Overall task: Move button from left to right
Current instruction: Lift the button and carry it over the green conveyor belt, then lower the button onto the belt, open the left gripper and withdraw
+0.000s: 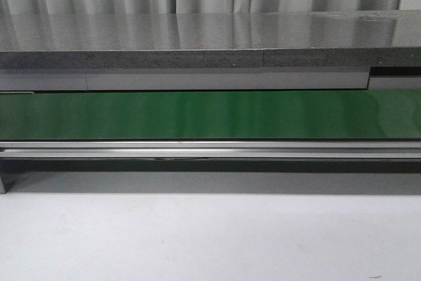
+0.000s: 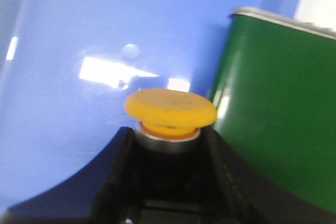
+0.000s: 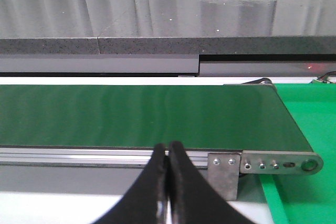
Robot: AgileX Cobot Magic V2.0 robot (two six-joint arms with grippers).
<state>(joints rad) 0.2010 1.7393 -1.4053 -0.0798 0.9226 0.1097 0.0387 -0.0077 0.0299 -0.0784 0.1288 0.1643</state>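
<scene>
In the left wrist view the button shows its round yellow-orange cap, with a silver ring and dark body below it. My left gripper is shut on the button, its black fingers pressing on either side of the body. The button hangs over a blue surface, beside the end of the green belt. My right gripper is shut with nothing between its fingers, in front of the belt's metal rail. Neither gripper nor the button appears in the front view.
A green conveyor belt runs across the front view on a metal frame, with a grey stone counter behind it. In the right wrist view the belt's end bracket and a bright green surface lie beyond it.
</scene>
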